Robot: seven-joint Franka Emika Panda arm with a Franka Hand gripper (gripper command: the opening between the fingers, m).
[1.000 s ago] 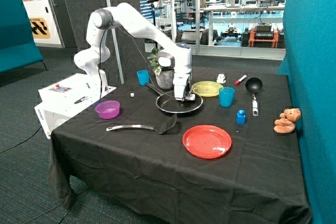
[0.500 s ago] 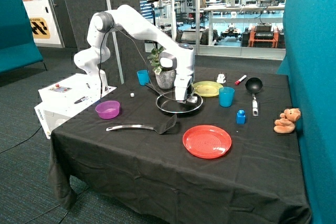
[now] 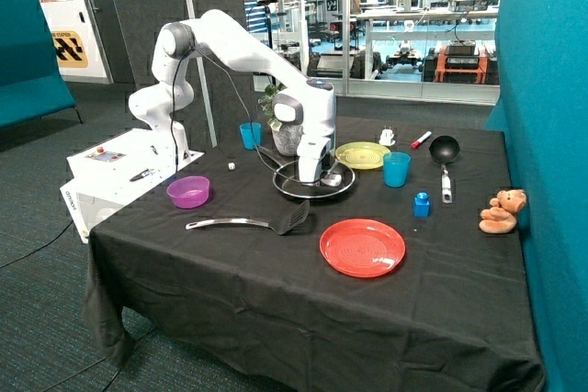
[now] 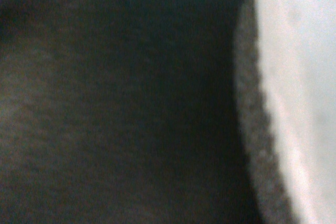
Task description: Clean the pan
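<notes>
Down inside the pan (image 3: 312, 186) on the table (image 3: 230, 273), the hand (image 3: 310, 176) seemed to be wiping. Whether it was apart or together could not be told. Next it likely needed more rubbing.

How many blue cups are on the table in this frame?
2. One blue plastic cup stands at the table's far side beside the potted plant; the other blue plastic cup stands between the yellow plate and the small blue block. None appears hidden.
</notes>
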